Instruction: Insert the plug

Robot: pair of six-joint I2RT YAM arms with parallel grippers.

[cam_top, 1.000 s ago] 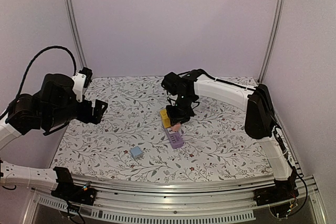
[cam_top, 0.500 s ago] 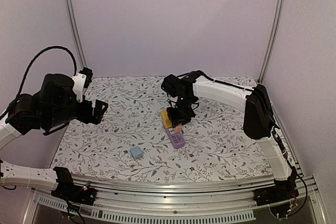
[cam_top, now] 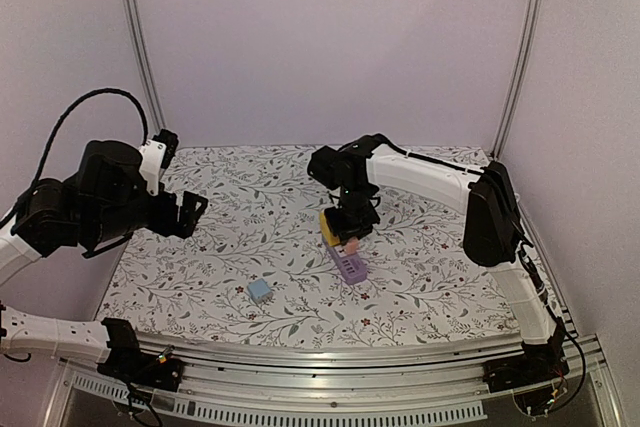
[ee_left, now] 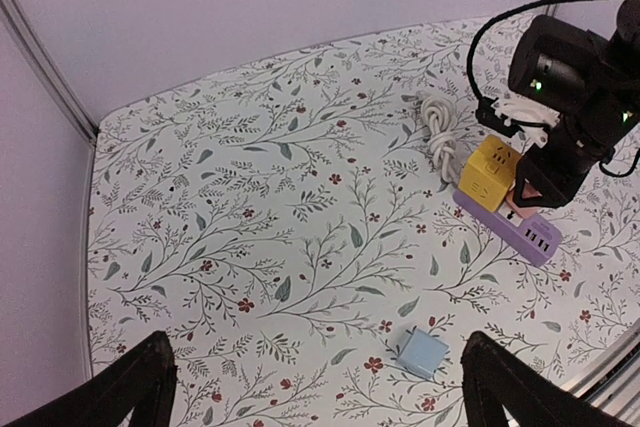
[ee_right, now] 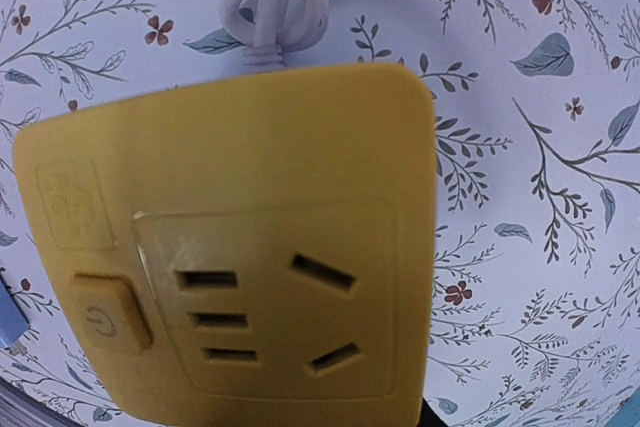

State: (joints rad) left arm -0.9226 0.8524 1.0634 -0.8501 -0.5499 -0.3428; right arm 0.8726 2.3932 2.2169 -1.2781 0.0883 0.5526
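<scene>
A yellow cube socket (cam_top: 328,226) sits against a purple power strip (cam_top: 352,267) mid-table, with a coiled white cord (ee_left: 435,132) behind the cube. My right gripper (cam_top: 347,237) stands over the joint between cube and strip, shut on a small pink plug (ee_left: 525,193) that points down at the strip's near end. In the right wrist view the yellow socket (ee_right: 230,247) fills the frame, its slots facing the camera, and my fingers are hidden. My left gripper (cam_top: 192,209) is open and empty, held high over the table's left side.
A small light-blue cube (cam_top: 260,290) lies on the floral tablecloth near the front, left of the strip; it also shows in the left wrist view (ee_left: 422,352). The enclosure walls and metal posts stand at the back and sides.
My right gripper has moved right and slightly toward the front. The yellow socket and purple strip have shifted right with it. The left arm has not moved.
</scene>
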